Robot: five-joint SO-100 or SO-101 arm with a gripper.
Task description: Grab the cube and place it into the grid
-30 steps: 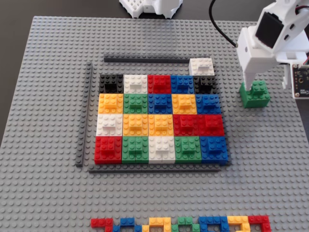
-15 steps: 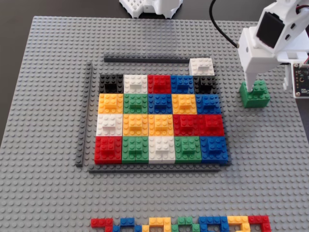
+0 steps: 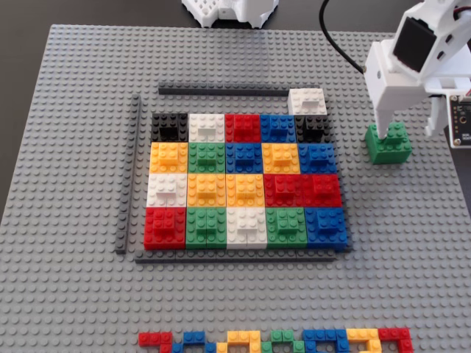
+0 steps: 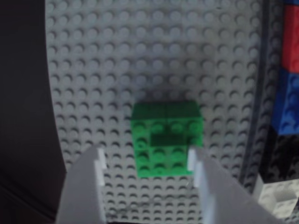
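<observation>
Two white fingers [image 4: 96, 179] of our gripper [image 4: 147, 163] stand spread wide, one at each lower corner of the green cube [image 4: 166, 140] in the wrist view, gripping nothing. We see the cube [image 3: 388, 143] resting on the grey studded baseplate [image 3: 73, 110] in the fixed view, right of the grid [image 3: 246, 191] and apart from it, under the gripper [image 3: 384, 125].

1. cube [image 3: 390, 144]: solid green.
2. grid [image 3: 246, 190]: red, yellow, blue, green, white, black squares, mixed order; dark grey strip frame.
3. baseplate [image 3: 73, 147]: light grey, studded.
4. gripper [image 4: 147, 161]: white.
5. brick row [image 3: 276, 341]: red, blue, yellow, green.
</observation>
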